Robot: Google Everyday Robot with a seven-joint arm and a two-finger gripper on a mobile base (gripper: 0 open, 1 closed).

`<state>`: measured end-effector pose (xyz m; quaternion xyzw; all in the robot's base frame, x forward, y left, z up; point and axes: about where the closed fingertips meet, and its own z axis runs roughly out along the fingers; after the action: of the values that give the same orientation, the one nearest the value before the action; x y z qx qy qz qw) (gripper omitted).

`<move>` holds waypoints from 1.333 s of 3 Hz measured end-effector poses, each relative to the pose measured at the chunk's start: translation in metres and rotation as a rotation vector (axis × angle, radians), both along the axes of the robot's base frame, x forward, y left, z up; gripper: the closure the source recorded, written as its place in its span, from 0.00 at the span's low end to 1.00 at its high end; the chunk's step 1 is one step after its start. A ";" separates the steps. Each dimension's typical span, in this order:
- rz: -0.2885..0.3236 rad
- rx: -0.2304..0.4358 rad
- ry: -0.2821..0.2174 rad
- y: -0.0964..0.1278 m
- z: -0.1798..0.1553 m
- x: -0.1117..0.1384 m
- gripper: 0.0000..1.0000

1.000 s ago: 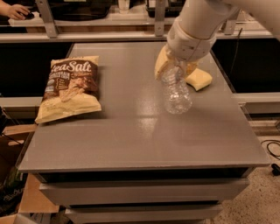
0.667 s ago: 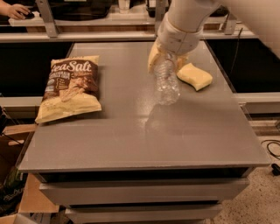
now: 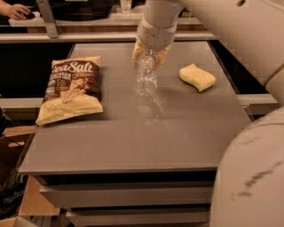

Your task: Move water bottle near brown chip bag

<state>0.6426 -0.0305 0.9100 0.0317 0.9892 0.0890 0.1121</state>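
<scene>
The water bottle [image 3: 145,76], clear and crinkled, hangs from my gripper [image 3: 149,55], which is shut on its upper end, over the middle back of the grey table [image 3: 133,137]. Its lower end points down toward the tabletop. The cap is hidden by the fingers. The brown chip bag [image 3: 71,88], with white "Sea Salt" lettering and cream edges, lies flat at the table's left side, a short way to the left of the bottle.
A yellow wavy sponge [image 3: 197,77] lies at the table's back right. My white arm fills the upper right and lower right of the view. A shelf rail [image 3: 88,36] runs behind the table. A person's hand [image 3: 17,9] shows at top left.
My gripper has carried the bottle to the left, away from the sponge and toward the chip bag. The bag and sponge have not moved.
</scene>
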 end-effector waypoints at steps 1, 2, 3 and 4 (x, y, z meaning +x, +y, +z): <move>0.008 -0.024 -0.029 0.026 -0.011 0.016 1.00; 0.053 -0.021 -0.079 0.046 -0.024 0.029 1.00; 0.107 0.021 -0.116 0.065 -0.029 0.037 1.00; 0.159 0.079 -0.126 0.081 -0.030 0.041 1.00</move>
<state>0.6839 0.0501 0.8798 -0.0481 0.9753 0.1383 0.1655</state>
